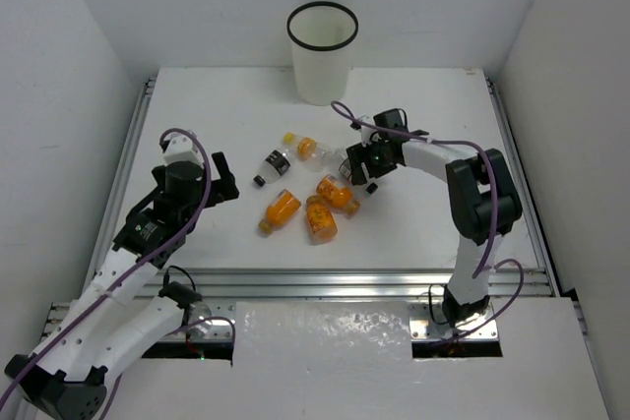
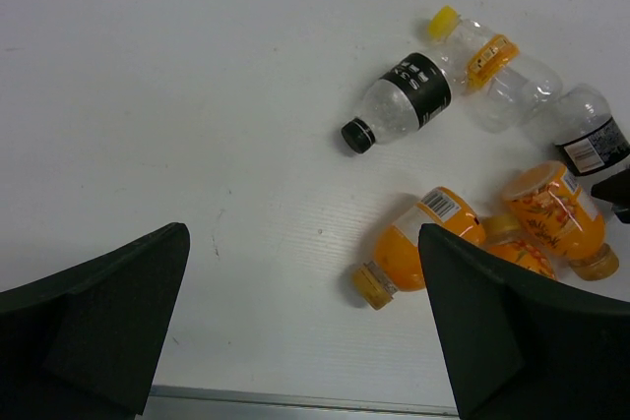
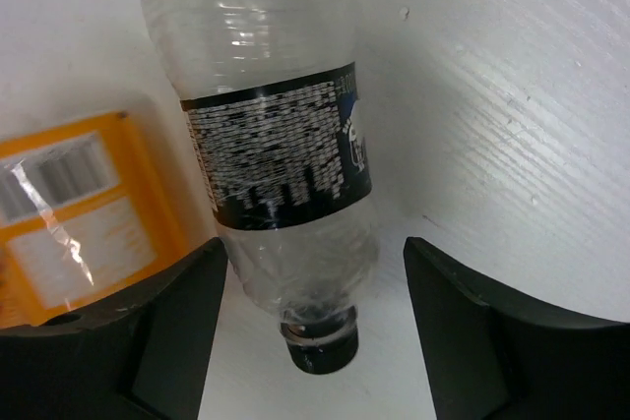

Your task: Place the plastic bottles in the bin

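Straddling a clear bottle point(image 3: 271, 145) on the table point(image 3: 512, 95) with right gripper point(image 3: 315, 282), jaws spread, nothing pinched yet (orange bottle point(image 3: 79, 213) just beside). Left gripper point(image 2: 305, 322) also spread, empty. Bin point(image 1: 322, 66) upright, well behind. Could squirt out if squeezed on slick, crushable plastic, or snag the neighbour

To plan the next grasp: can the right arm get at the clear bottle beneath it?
Probably yes: the open right end effector straddles the clear bottle near its cap; the orange bottle lies just beside.
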